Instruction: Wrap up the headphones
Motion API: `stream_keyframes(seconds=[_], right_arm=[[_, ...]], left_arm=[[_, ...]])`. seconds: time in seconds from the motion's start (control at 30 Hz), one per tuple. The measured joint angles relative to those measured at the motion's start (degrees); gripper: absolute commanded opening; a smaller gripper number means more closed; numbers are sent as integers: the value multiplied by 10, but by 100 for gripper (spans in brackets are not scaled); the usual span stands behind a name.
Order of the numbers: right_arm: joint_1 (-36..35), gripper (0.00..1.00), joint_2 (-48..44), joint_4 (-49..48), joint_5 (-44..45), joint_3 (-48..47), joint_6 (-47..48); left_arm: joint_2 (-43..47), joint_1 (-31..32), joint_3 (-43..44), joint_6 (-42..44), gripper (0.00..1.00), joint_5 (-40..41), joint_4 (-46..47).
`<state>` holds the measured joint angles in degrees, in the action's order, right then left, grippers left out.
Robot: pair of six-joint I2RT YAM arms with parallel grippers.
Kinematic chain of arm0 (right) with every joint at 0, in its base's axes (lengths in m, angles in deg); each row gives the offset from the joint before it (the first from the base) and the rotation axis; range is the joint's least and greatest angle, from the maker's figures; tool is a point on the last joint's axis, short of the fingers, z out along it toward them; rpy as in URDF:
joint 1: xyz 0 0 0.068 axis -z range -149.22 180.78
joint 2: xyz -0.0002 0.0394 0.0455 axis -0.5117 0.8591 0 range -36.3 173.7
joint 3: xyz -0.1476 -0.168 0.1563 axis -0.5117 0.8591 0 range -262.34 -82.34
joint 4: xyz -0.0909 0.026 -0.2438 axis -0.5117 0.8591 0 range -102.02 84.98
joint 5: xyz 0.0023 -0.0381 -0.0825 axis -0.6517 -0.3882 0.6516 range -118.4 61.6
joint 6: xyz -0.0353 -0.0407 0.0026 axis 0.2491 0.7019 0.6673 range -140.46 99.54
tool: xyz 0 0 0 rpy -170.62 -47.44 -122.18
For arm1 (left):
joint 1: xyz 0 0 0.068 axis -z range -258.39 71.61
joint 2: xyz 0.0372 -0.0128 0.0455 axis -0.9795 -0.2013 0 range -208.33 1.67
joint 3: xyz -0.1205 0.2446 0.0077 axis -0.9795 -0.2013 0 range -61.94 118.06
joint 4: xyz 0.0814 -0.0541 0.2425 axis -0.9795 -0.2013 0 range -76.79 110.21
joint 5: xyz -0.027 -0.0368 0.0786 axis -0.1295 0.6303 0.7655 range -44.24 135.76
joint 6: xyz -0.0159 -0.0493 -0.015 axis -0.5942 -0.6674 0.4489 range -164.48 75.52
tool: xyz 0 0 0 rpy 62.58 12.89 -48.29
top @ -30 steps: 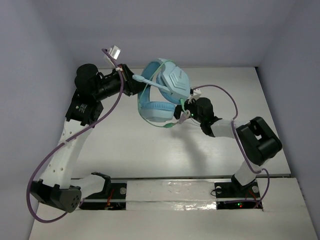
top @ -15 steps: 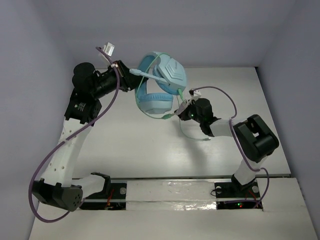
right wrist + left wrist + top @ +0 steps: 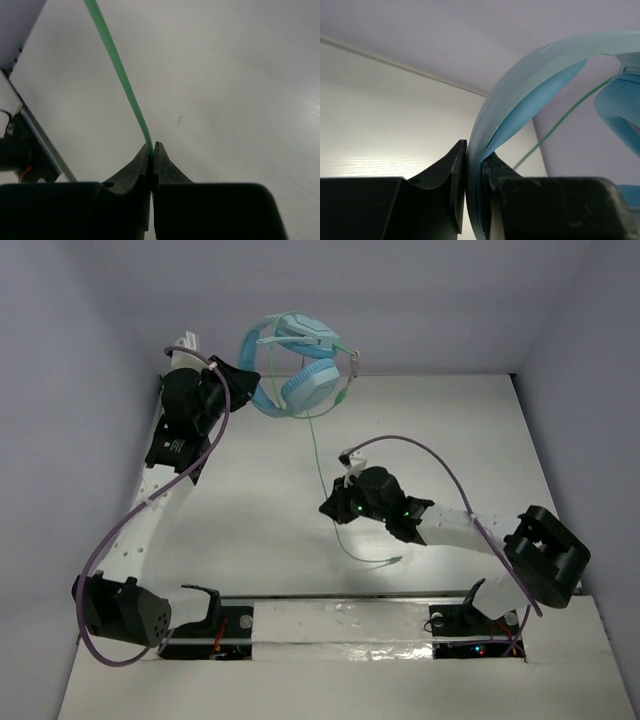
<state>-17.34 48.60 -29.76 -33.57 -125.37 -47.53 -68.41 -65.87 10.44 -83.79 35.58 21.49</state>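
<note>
The light blue headphones [image 3: 295, 365] hang in the air at the back left, over the table's far edge. My left gripper [image 3: 243, 380] is shut on their headband [image 3: 520, 95], which runs up between the black fingers [image 3: 447, 175]. The thin green cable [image 3: 318, 455] drops from the ear cups to my right gripper [image 3: 330, 508], which is shut on it near the table's middle. In the right wrist view the cable [image 3: 120, 80] rises from the pinched fingertips [image 3: 142, 160]. Its loose end with the plug [image 3: 392, 562] trails toward the front.
Purple robot cables [image 3: 440, 455] loop over the right arm and along the left arm [image 3: 110, 540]. The white table [image 3: 480, 430] is walled by pale panels at the back and sides. The arm bases [image 3: 340, 625] sit on the near rail.
The left gripper swung the headphones down and to the back left. The right gripper moved forward and left along the cable and shut on it, drawing the cable out straight.
</note>
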Motion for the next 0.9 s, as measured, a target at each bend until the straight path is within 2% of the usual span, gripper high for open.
stream_keyframes(seconds=[0.23,0.4,0.6,0.9], right_arm=[[-83,0,-55,162,64,-20,-4],[-112,0,-82,282,90,-82,-1],[-143,0,-77,416,109,-201,16],[-157,0,-77,580,189,-336,56]], left_arm=[[-29,-1,-39,12,0,124,7],[-34,8,-89,24,0,203,26],[-62,69,-137,43,0,293,42],[-101,163,-192,92,0,371,50]])
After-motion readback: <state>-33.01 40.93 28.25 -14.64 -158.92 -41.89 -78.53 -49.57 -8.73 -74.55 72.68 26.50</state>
